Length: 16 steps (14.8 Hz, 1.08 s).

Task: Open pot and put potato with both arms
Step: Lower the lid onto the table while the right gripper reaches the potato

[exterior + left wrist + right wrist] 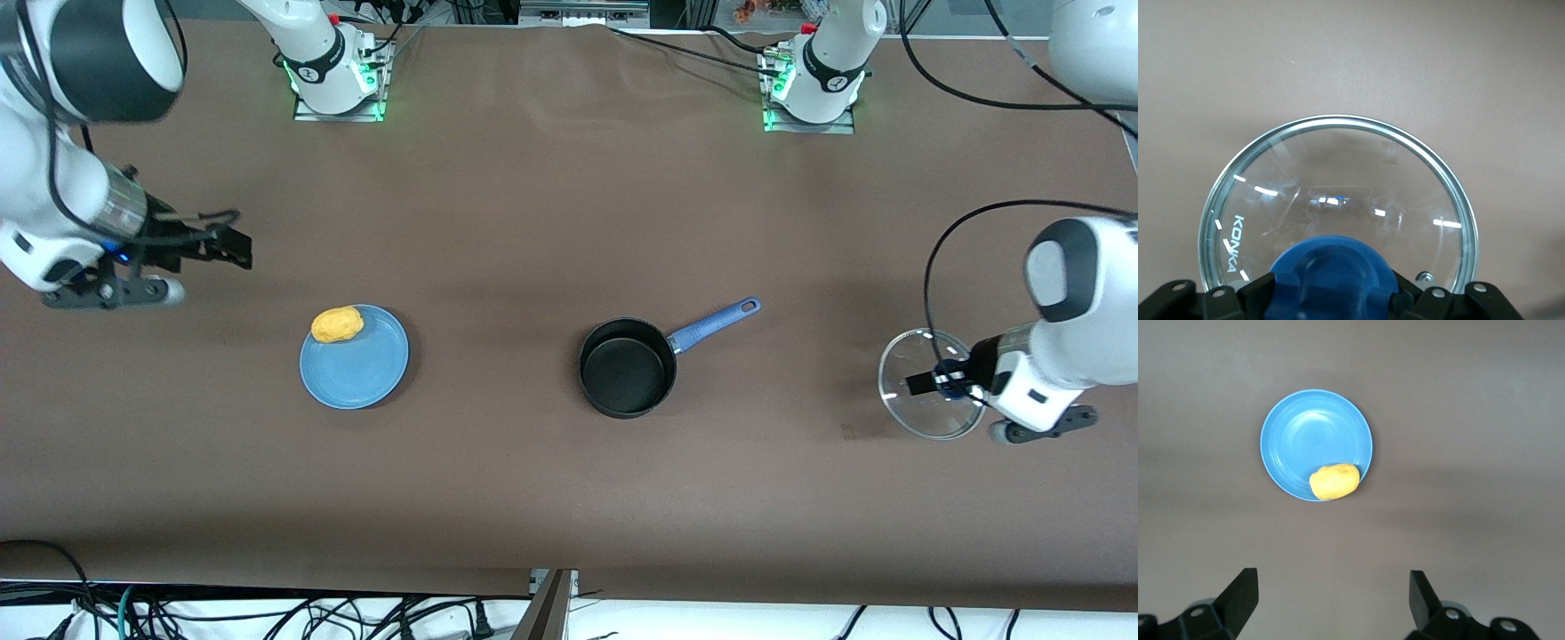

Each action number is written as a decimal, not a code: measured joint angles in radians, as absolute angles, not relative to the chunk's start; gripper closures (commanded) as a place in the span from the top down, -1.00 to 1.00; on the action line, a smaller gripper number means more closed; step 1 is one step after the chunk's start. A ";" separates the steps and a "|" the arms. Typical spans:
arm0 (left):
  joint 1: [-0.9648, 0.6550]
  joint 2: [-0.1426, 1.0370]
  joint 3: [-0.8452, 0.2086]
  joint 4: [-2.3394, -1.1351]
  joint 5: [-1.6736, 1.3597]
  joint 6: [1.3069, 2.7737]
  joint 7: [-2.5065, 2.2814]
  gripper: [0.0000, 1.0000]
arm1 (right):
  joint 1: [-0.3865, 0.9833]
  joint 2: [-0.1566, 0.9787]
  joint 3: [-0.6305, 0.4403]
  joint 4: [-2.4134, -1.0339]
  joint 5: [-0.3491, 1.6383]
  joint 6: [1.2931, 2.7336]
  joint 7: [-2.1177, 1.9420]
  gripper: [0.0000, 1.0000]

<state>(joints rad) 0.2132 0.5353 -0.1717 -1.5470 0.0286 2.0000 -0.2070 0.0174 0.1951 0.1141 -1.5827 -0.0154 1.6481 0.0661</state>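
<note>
Half of the task looks done, in my judgement: on the brown counter (551, 178) the pot (628, 367) stands open and empty, its blue handle turned toward the left arm's end, and the glass lid (925, 384) is off it, well apart at the left arm's end of the counter. The left tool (933, 382) is clenched on the blue knob (1333, 277) of this lid. The lid hangs well above the counter. What is left is the potato (337, 324): it lies on the rim of the blue plate (356, 373), at the edge farther from the front camera, toward the right arm's end, and nothing touches it. The right tool (233, 249) hangs released over the counter near the plate, not over it. The front view alone shows the pot and both arms together. The left wrist view alone shows the knob between the fingers and the word KONKA on the glass. The right wrist view shows two black fingers (1238, 597) standing wide apart, with the plate and potato in sight below.
</note>
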 measured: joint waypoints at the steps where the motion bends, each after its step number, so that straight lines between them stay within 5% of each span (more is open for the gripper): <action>1: 0.213 0.539 -0.172 -1.590 0.030 2.042 -0.207 -0.42 | 0.017 0.212 0.114 -1.582 -0.015 1.650 0.066 0.99; 9: 0.213 0.551 -0.172 -1.876 0.047 2.339 -0.200 -0.32 | 0.016 0.378 0.113 -1.582 -0.016 1.749 0.072 0.99; 11: 0.213 0.553 -0.172 -1.913 0.091 2.381 -0.198 0.22 | 0.017 0.417 0.113 -1.582 -0.015 1.790 0.154 0.99; 15: 0.213 0.560 -0.172 -1.929 0.120 2.403 -0.197 1.00 | 0.031 0.471 0.116 -1.587 -0.014 1.818 0.408 0.99; 16: 0.213 0.560 -0.172 -1.929 0.120 2.405 -0.197 1.00 | 0.034 0.481 0.116 -1.598 -0.014 1.841 0.458 0.99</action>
<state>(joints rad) 0.2132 0.5597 -0.1716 -1.9287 0.1198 2.4045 -0.1968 0.0336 0.4811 0.1163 -1.5977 -0.0142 1.8405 0.4576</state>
